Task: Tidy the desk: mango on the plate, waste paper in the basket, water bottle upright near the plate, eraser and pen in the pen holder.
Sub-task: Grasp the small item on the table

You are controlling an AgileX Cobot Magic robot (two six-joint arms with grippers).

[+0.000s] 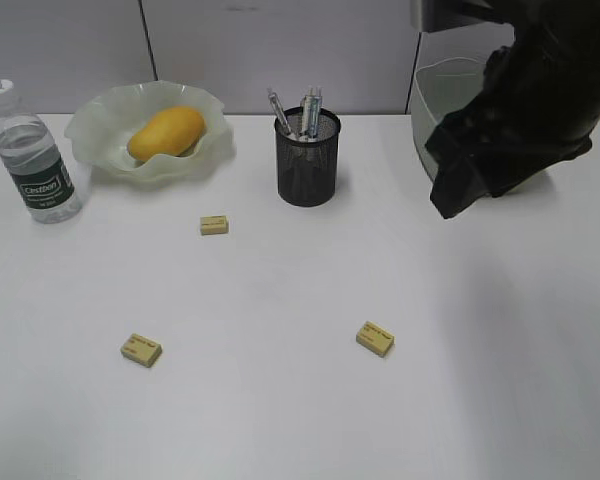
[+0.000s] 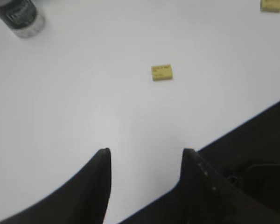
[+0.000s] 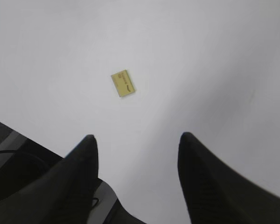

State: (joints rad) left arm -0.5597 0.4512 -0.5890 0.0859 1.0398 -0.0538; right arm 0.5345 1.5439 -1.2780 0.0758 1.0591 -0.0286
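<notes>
Fingers of the left gripper (image 2: 145,156) stand apart with bare white worktop (image 2: 107,107) between them, nothing held. Ahead of these fingers, a little to the right, lies a yellow eraser (image 2: 161,72), well clear of the tips. Farther off to the right, at the picture's top corner, a second eraser (image 2: 270,4) is partly cut off. Far ahead to the left stands the water bottle (image 2: 19,17), only its lower part and dark label showing.

Fingers of the right gripper (image 3: 136,142) also apart and empty, over bare worktop. A third eraser (image 3: 122,83) lies ahead of them, slightly left of the gap, not touched.

Exterior view: right arm (image 1: 520,110) is a dark blurred mass at upper right, in front of the basket (image 1: 450,80); its fingers cannot be made out there. Left arm not seen in this view.

- Mango (image 1: 166,132) lies in the wavy-rimmed plate (image 1: 100,125), far left.
- Water bottle upright, just left of the plate, white cap on.
- Pen holder (image 1: 307,160) stands right of the plate, with several pens (image 1: 308,108) upright inside.
- Three erasers flat on the worktop, well apart from one another.
- Basket contents hidden by the arm.
</notes>
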